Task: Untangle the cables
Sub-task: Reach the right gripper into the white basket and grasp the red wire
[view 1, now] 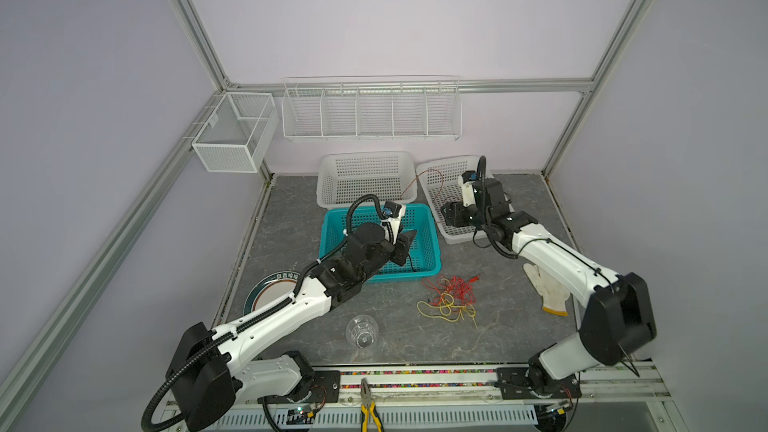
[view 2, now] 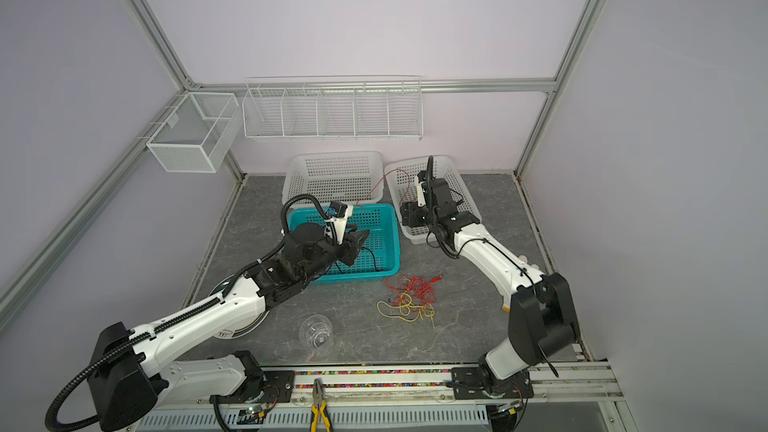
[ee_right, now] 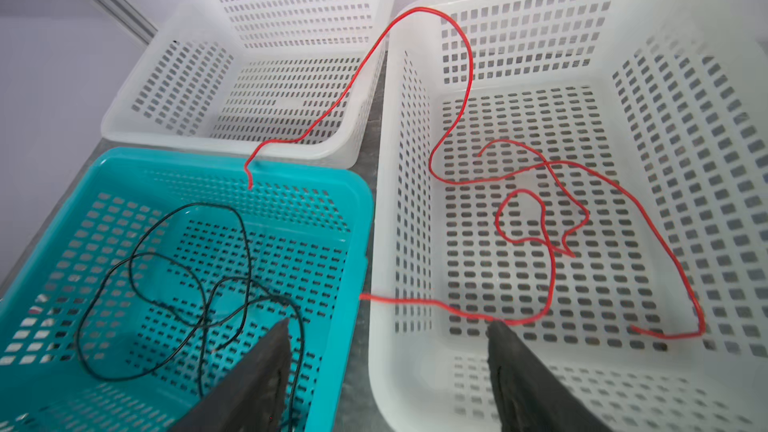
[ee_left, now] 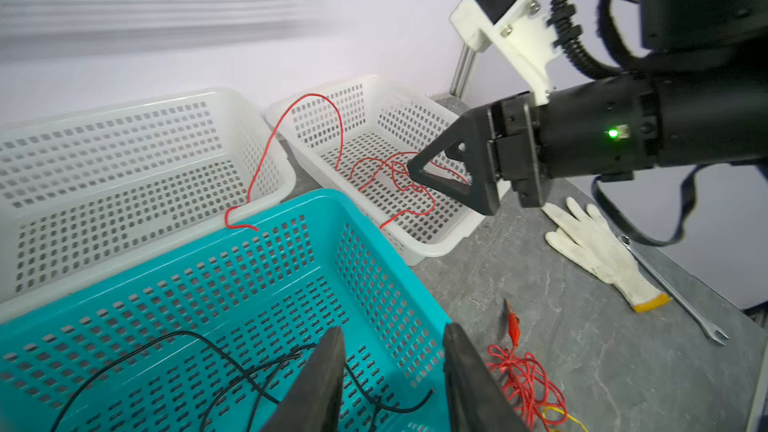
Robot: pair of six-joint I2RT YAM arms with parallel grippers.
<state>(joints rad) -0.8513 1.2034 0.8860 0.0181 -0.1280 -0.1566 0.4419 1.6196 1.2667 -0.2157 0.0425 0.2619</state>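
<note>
A grey, marble-veined table [view 1: 519,338] sits inside pale lilac walls [view 1: 374,14] framed in aluminium rail [view 1: 415,86]. Three perforated plastic baskets crowd its far side, with open stone nearer the arms. The teal basket [view 1: 407,275] stands in front of one white basket [view 1: 365,168], and a second white basket [view 1: 453,238] lies just beside them on the right. The left gripper [ee_left: 395,330] hovers over the teal basket with its jaws parted and holding nothing, above a loose black cable [ee_right: 248,243] coiled on the basket floor. The right gripper [ee_right: 388,322] hangs wide open over the right white basket. A thin red cable [ee_right: 469,56] loops across that basket's floor, arches over its rim and ends on the teal rim. A red-and-yellow tangle [view 1: 451,297] lies on bare table in front of the teal basket, well clear of both grippers. Along the edges rest a white glove [view 1: 548,292], a clear glass [view 1: 361,330] and a plate [view 1: 266,292].
</note>
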